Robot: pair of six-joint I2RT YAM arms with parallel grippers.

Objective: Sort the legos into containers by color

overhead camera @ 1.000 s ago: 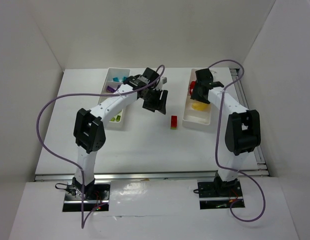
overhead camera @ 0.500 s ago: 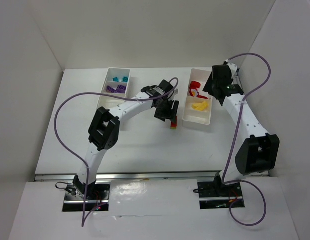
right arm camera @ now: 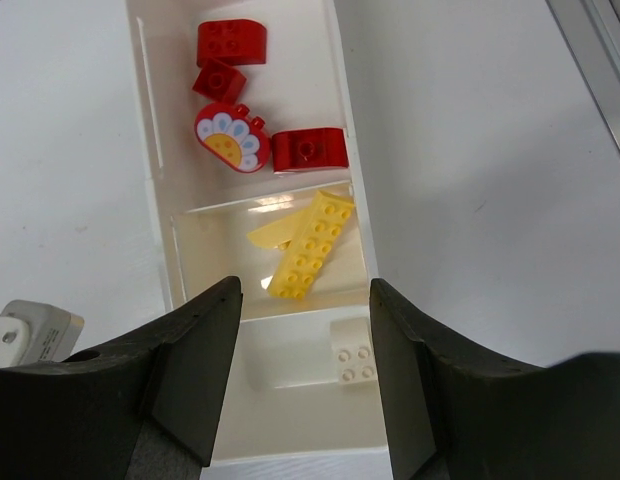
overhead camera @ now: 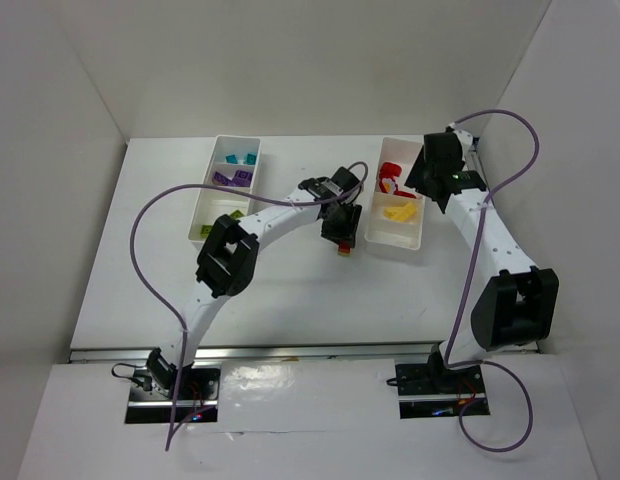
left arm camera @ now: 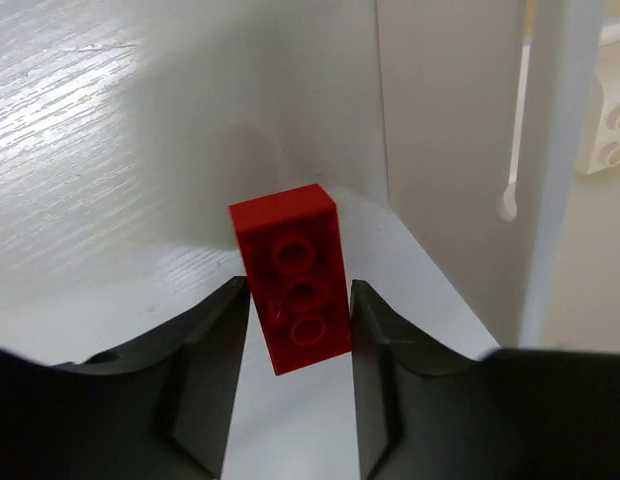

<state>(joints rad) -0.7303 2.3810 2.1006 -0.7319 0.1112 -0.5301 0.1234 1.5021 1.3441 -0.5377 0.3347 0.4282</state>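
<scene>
A red brick (left arm camera: 295, 290) lies on the table beside the right container's wall (left arm camera: 440, 150). My left gripper (left arm camera: 299, 288) is down over it, with a finger at each long side. From above, only the brick's near end (overhead camera: 344, 251) shows under the left gripper (overhead camera: 342, 232). The right gripper (right arm camera: 303, 300) hangs open and empty above the right container (right arm camera: 155, 200). That container holds red pieces (right arm camera: 230, 40), yellow plates (right arm camera: 310, 245) and a white brick (right arm camera: 352, 352), each colour in its own compartment. In the left container (overhead camera: 212, 160) are teal (overhead camera: 240, 158) and purple (overhead camera: 233, 178) legos.
The left arm (overhead camera: 280, 208) reaches across the near end of the left container and hides it. The right arm (overhead camera: 490, 230) runs along the table's right edge. A metal rail (overhead camera: 300, 350) lines the near edge.
The left gripper came down over the red brick and is closing its jaws around it. The right arm rose higher over the right container and is keeping its gripper part open.
</scene>
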